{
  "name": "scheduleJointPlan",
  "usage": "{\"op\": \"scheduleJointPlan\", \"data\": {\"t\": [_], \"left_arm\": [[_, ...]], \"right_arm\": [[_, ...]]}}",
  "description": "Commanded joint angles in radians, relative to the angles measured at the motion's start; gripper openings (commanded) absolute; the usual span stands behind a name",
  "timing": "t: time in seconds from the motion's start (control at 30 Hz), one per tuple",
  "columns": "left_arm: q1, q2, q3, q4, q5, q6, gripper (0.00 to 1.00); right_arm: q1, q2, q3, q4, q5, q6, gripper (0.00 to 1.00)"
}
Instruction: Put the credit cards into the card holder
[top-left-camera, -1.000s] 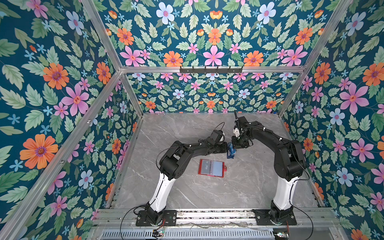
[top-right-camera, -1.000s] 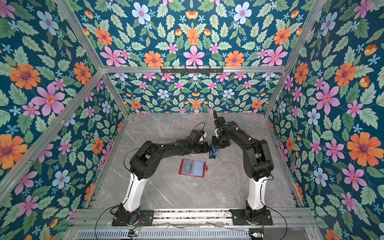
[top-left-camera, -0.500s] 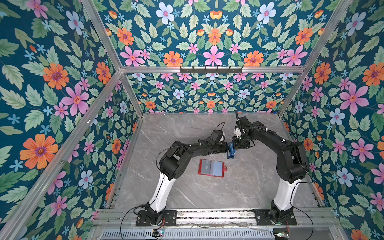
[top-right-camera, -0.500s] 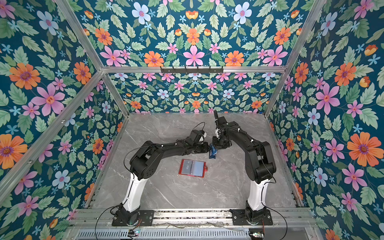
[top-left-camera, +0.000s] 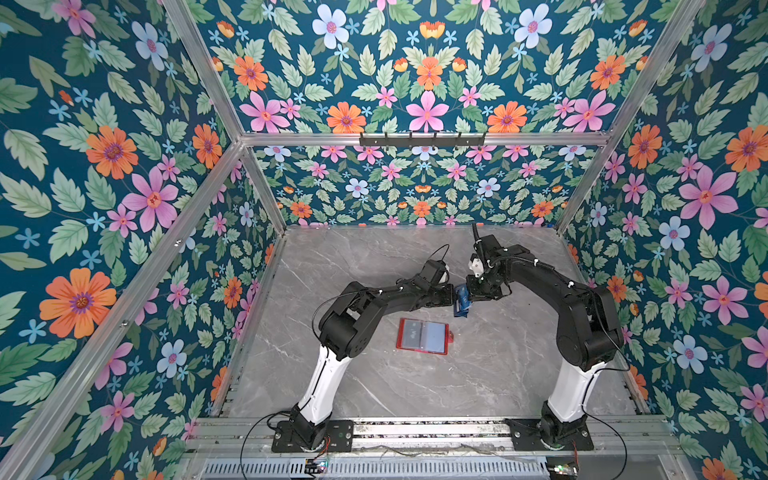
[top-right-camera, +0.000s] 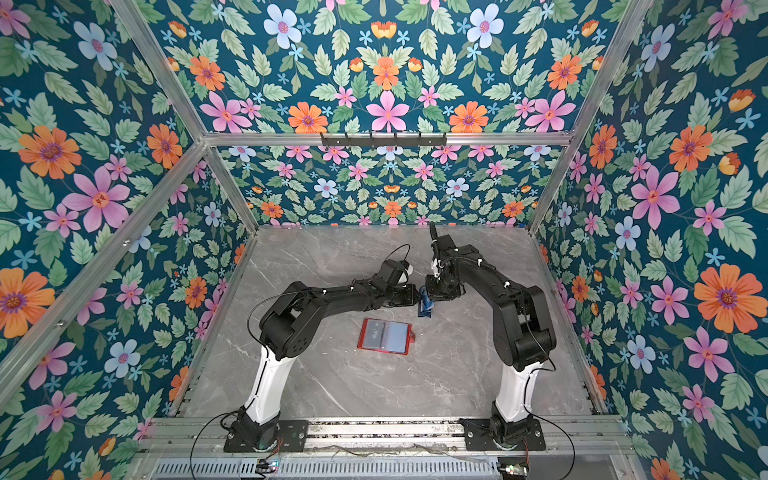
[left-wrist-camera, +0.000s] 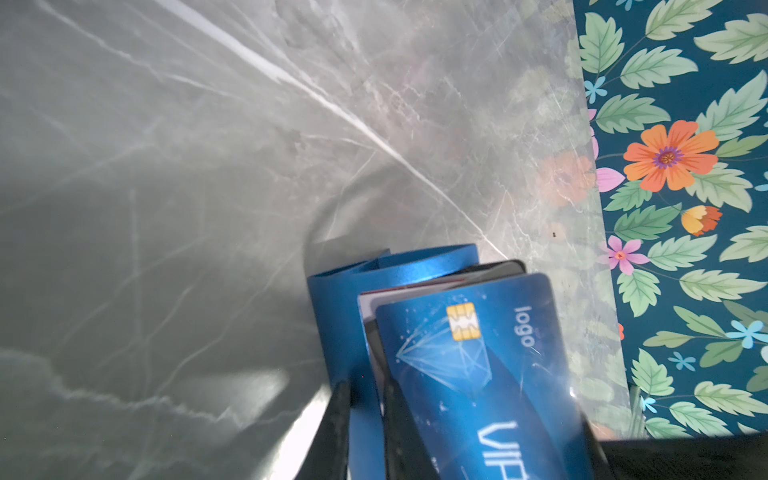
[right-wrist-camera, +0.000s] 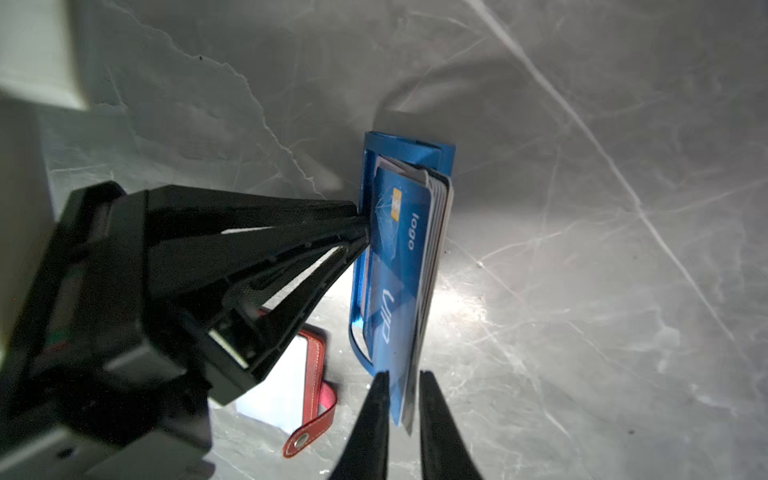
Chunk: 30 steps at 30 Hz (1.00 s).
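Several credit cards (right-wrist-camera: 434, 232) upright in a small blue stand (right-wrist-camera: 409, 147) on the marble table (top-left-camera: 374, 386), blue VIP card (right-wrist-camera: 401, 249) foremost. Left gripper (left-wrist-camera: 365, 399) jaws clamped on the stand's wall; right gripper (right-wrist-camera: 402, 390) jaws slightly apart around the cards' end, not yet closed. Red card holder (top-left-camera: 423, 336) flat and open nearer the arm bases, apart from the stand.
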<state>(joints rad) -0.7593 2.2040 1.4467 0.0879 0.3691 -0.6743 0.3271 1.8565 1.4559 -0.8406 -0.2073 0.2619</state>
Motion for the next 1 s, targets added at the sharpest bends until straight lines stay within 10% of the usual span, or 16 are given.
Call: {"op": "scheduleJointPlan", "data": {"t": [0.0,0.97], "left_arm": [[0.000,0.003,-0.005,-0.076,-0.021,0.009,0.17],[0.000,0.001,-0.002,-0.076,-0.021,0.009,0.17]], "right_arm": [[0.000,-0.014,-0.003,-0.016,-0.004,0.005,0.17],[0.001,-0.038,0.006,-0.027,0.016,0.009,0.00]]}}
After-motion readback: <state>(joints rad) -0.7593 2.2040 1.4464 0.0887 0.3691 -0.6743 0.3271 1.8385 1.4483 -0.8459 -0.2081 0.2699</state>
